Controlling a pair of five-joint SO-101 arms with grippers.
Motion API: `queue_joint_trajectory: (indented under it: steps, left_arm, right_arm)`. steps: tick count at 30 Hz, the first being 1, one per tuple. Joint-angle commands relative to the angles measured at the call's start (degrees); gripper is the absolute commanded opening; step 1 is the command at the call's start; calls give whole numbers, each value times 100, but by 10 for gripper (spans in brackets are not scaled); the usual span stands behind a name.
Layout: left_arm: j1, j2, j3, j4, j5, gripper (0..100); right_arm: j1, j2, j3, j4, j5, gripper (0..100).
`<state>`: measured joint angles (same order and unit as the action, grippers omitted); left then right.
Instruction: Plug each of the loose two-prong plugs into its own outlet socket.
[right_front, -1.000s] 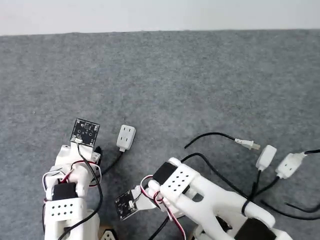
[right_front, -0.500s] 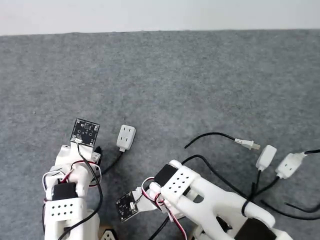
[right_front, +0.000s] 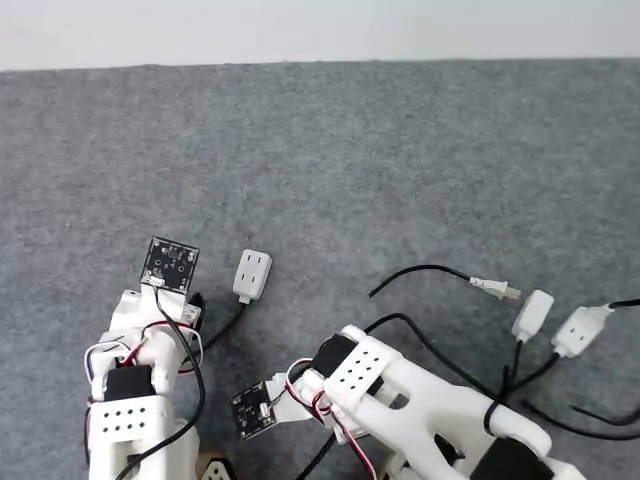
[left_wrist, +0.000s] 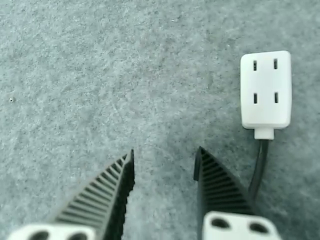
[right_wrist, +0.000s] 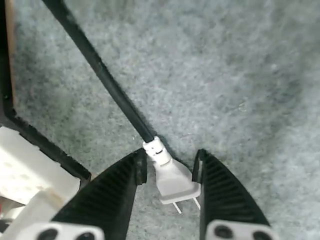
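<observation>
Step in hand, by my judgement: grasp of the first plug (right_wrist: 172, 180) with the right arm (right_front: 400, 385). In the right wrist view the right jaws stood apart, one on each side of the plug body and not clamped on it. The plug lay flat on the surface (right_front: 400, 150), prongs pointing back toward the wrist, its cord (right_wrist: 100, 70) leading away. To grasp well, I would keep the body centred between the jaws. I would close on its flat sides, not on the cord or the neck where the cord joins, and leave the prongs free for the slots. A grip too near the cord end would likely let the plug pivot during insertion. The left arm (right_front: 140, 390) sat at the near left. The left jaws were apart and held nothing, hovering over bare surface with a socket (left_wrist: 265, 90) just beside them, slots up, its lead passing along one jaw. That socket looked the nearest candidate for this plug. A second plug (right_front: 495, 288) lay loose well to the right, near a second socket (right_front: 532, 314) and a third socket (right_front: 580, 330). Compared with the frame one second before, the right arm had drawn slightly toward the near edge in the high view. The left arm, the sockets and the second plug had not moved.
</observation>
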<state>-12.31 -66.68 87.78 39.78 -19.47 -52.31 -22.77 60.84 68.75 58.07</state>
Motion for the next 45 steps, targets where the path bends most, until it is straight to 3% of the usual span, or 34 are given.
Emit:
queue_joint_trajectory:
  steps: [1,29,35,41,45]
  left_arm:
    - [-44,-79,-48,-185,44,187]
    - [-44,-79,4,-185,35,187]
    - [-44,-79,4,-185,35,187]
    - [-44,-79,4,-185,35,187]
    - [-44,-79,4,-185,35,187]
  right_arm:
    - [-40,-163,44,-48,-44,165]
    - [-84,1244,-686,549,88,167]
    - [-189,1244,-563,681,88,270]
    - [-189,1253,-563,462,0,165]
    - [-189,1253,-563,13,-782,69]
